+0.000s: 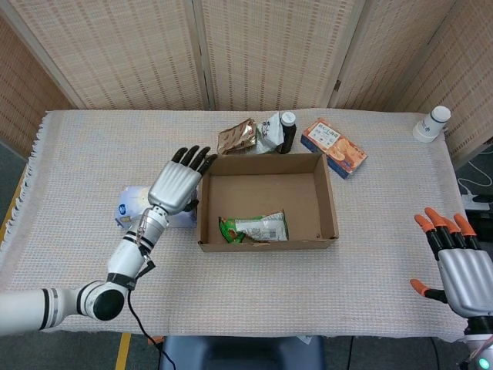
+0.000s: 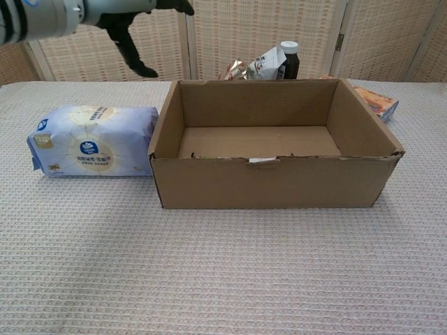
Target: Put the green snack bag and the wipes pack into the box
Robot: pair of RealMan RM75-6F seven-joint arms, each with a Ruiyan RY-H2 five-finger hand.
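The green snack bag [image 1: 253, 228] lies flat inside the cardboard box [image 1: 330, 208], against its near wall; the chest view hides it behind that wall [image 2: 272, 183]. The pale blue wipes pack [image 2: 93, 139] lies on the table just left of the box, mostly covered by my hand in the head view [image 1: 128, 205]. My left hand [image 1: 179, 182] hovers above the wipes pack with fingers spread, holding nothing; its dark fingers and part of the arm show in the chest view. My right hand [image 1: 460, 264] hovers open at the table's near right edge.
Behind the box stand a brown snack bag [image 1: 236, 136], a silver bag [image 1: 269, 131] and a dark bottle [image 1: 287, 129]. An orange carton [image 1: 333, 146] lies at the back right, and a white cup [image 1: 431, 123] sits at the far right corner.
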